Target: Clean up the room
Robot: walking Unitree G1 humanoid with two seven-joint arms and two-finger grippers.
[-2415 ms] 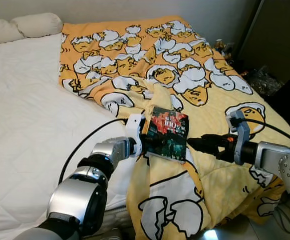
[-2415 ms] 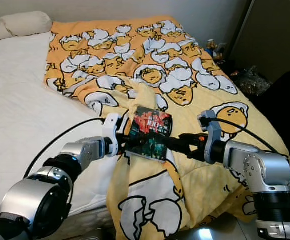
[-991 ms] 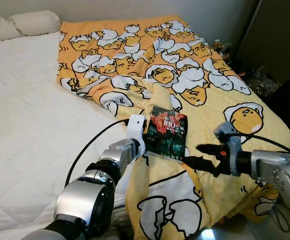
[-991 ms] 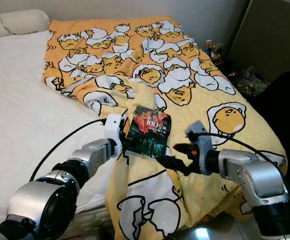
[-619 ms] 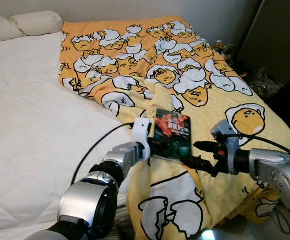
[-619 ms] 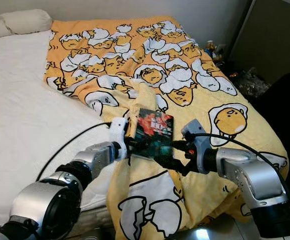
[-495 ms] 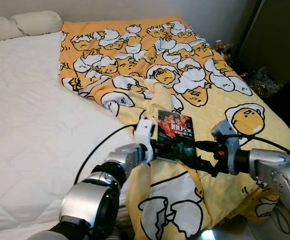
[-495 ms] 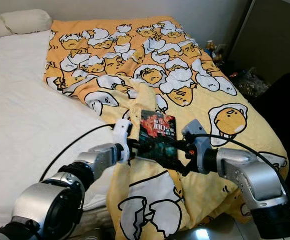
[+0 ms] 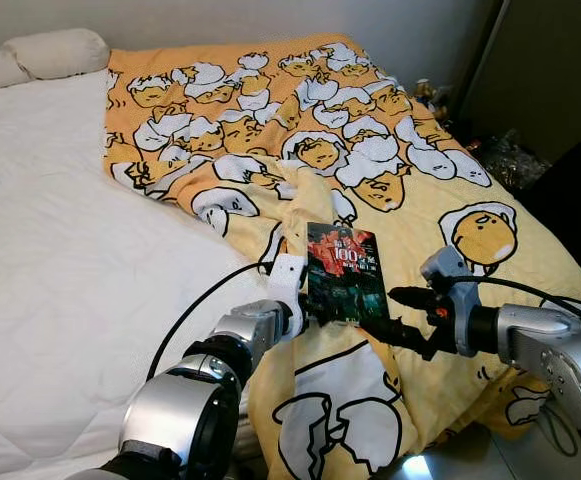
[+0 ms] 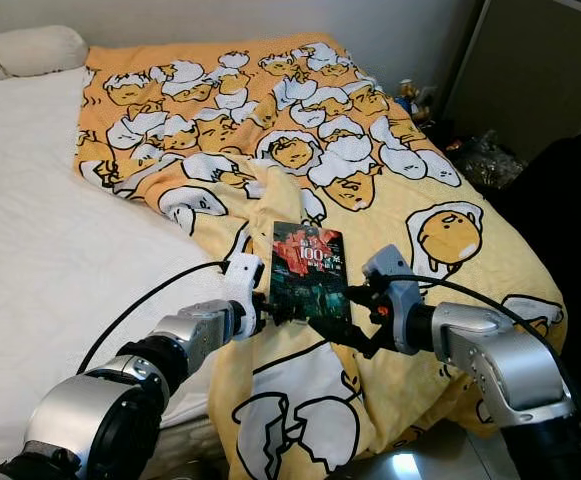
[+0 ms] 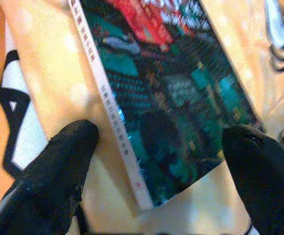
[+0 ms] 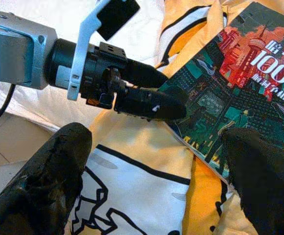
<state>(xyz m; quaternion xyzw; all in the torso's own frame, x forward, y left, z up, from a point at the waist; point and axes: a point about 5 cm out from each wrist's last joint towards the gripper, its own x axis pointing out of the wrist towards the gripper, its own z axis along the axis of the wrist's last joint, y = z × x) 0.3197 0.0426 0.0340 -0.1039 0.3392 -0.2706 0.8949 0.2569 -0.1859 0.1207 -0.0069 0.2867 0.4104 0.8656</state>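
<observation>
Lying flat on the yellow egg-print blanket is a book with a dark teal and red cover bearing the number 100, placed near the foot-side edge of the bed. The blanket covers the robot's right part of the bed, and bare white mattress shows on the left, with a pillow at the head end.

The left hand reaches in from the book's near left corner. In the left wrist view its two black fingers stand spread apart, one on the blanket beside the white spine and the other past the book's opposite edge, so the book's near end lies between them; the hand is released, not clamped on anything.

The right hand comes in from the right, just beside the book's near right corner. Its fingers are likewise spread wide in the right wrist view, with the book's corner and the left hand's fingertip between them; it grips nothing. The two hands' tips are close together at the book's near edge.

Clutter lies on the floor beyond the bed's right side, too small to make out.
</observation>
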